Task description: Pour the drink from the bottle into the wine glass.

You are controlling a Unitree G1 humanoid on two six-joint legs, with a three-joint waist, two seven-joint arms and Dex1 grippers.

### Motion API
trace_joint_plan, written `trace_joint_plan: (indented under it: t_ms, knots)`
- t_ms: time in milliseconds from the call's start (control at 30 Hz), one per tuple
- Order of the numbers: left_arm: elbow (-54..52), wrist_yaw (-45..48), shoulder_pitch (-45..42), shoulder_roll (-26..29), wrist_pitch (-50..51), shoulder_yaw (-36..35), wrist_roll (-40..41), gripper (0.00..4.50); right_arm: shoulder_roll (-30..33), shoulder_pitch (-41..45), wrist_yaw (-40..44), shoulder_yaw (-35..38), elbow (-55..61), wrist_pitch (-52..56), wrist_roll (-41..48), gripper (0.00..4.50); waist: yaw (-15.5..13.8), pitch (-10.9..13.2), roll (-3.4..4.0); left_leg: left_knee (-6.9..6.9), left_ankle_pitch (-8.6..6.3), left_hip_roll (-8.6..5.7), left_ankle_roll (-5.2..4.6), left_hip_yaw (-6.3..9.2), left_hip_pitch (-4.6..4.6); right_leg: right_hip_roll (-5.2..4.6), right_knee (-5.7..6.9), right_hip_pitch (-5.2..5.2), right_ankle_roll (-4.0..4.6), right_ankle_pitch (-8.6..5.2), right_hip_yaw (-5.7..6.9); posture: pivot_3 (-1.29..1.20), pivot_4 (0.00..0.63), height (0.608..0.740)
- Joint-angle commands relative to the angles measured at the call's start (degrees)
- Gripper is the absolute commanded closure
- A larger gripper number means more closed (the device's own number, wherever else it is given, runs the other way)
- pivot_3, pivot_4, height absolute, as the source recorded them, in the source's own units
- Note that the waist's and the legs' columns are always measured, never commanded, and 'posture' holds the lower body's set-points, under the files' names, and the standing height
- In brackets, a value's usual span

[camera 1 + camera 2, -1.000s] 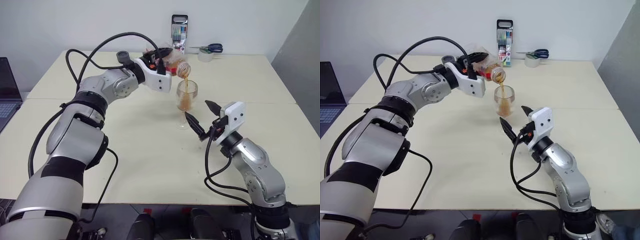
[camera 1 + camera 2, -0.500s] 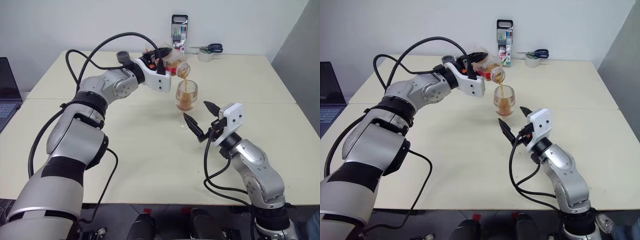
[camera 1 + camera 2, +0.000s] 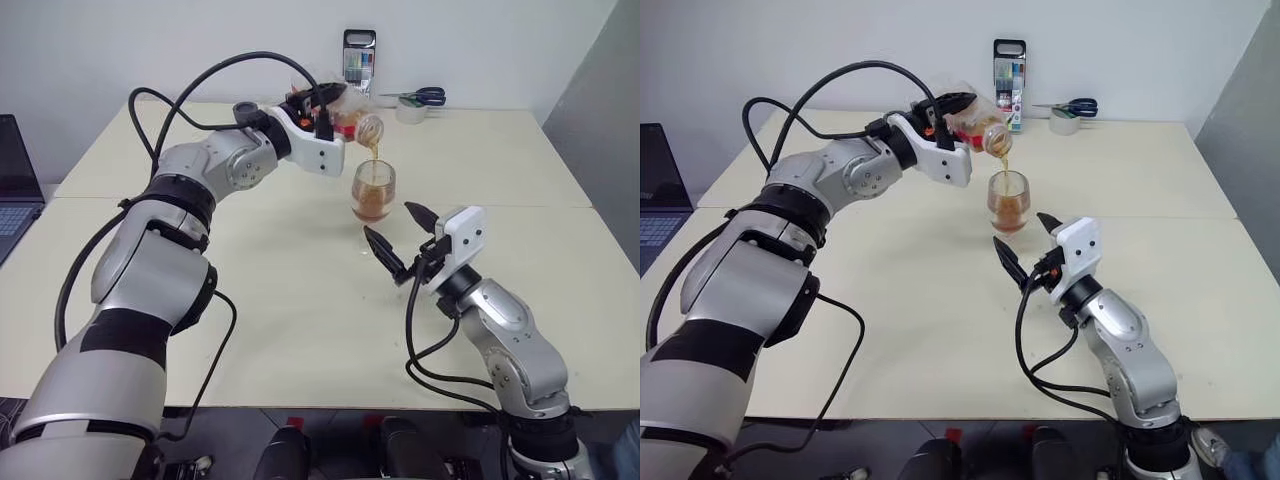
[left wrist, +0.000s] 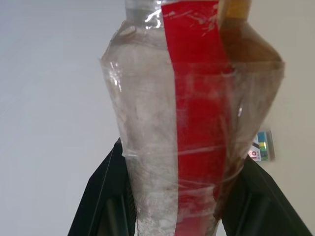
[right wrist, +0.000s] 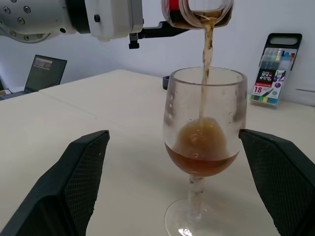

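My right gripper stands nearest to me, jaws spread wide and holding nothing. It points at the wine glass from the near side, one finger to each side of the stem without touching it. The right wrist view confirms clear air between both pads and the glass.

The wine glass stands upright on the table, just beyond that gripper. Its bowl is partly filled with the drink, roughly the lower third to half.

Directly above and slightly beyond the rim is the bottle, pinched at its body by my left gripper, fingers pressed hard onto both sides. Its long axis lies tilted past level, mouth down and toward my right, base back along my left forearm. A thin stream falls from the mouth into the middle of the bowl. In the left wrist view a remnant of liquid sits near the shoulder; most of the body looks empty.

Judgement: the governing relation is mouth over rim. The left arm owns the pour; more tip should drain the rest, provided the mouth stays above the bowl.

Farther off, a marker pack stands well apart.
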State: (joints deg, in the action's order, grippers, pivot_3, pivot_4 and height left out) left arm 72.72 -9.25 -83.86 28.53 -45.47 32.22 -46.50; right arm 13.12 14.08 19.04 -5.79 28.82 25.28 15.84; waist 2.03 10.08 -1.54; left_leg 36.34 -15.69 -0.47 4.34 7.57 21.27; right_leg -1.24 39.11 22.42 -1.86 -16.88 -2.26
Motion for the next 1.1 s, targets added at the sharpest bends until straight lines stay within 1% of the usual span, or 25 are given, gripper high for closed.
trace_joint_plan:
  t_ms: [33, 800, 867, 967, 1100]
  knots:
    - [-0.1, -1.4, -2.7, 0.0, 0.2, 0.0, -0.2, 2.79, 0.3, 0.1, 0.0, 0.1, 2.5, -2.4, -0.8, 0.0, 0.0, 0.0, 0.0, 0.02, 0.0, 0.0, 0.0, 0.0, 0.0, 0.0, 0.0, 0.0, 0.0, 0.0, 0.0, 0.0, 0.15, 0.74]
    - [0.6, -2.4, -3.4, 0.0, 0.5, 0.0, -1.4, 2.79, -0.1, -0.8, 0.3, -1.0, 3.0, -3.2, -1.3, 0.0, 0.0, 0.0, 0.0, 0.3, 0.01, 0.0, 0.02, 0.02, 0.14, 0.0, 0.07, 0.02, 0.0, 0.0, 0.04, 0.0, 0.15, 0.74]
    - [0.6, -2.5, -3.5, 0.1, 0.6, 0.0, -1.5, 2.79, -0.2, -0.8, 0.3, -1.1, 3.0, -3.3, -1.3, 0.0, 0.0, 0.0, 0.0, 0.46, 0.01, -0.02, 0.02, 0.03, 0.3, 0.0, 0.17, 0.15, -0.02, 0.01, 0.06, 0.0, 0.15, 0.74]
    - [0.7, -2.6, -3.6, 0.1, 0.6, 0.1, -1.6, 2.79, -0.3, -0.8, 0.3, -1.1, 3.0, -3.3, -1.3, 0.0, 0.2, 0.0, -0.01, 0.64, 0.02, -0.12, 0.05, -0.04, 0.72, -0.08, 0.58, 0.69, -0.02, 0.02, -0.05, 0.0, 0.15, 0.74]
    - [0.7, -2.5, -3.6, 0.0, 0.6, 0.1, -1.6, 2.79, -0.5, -1.0, 0.2, -1.3, 3.1, -3.3, -1.4, 0.0, 0.4, 0.0, -0.01, 0.67, 0.02, -0.11, 0.04, -0.07, 0.73, -0.07, 0.8, 0.82, -0.02, 0.02, -0.08, 0.0, 0.15, 0.74]
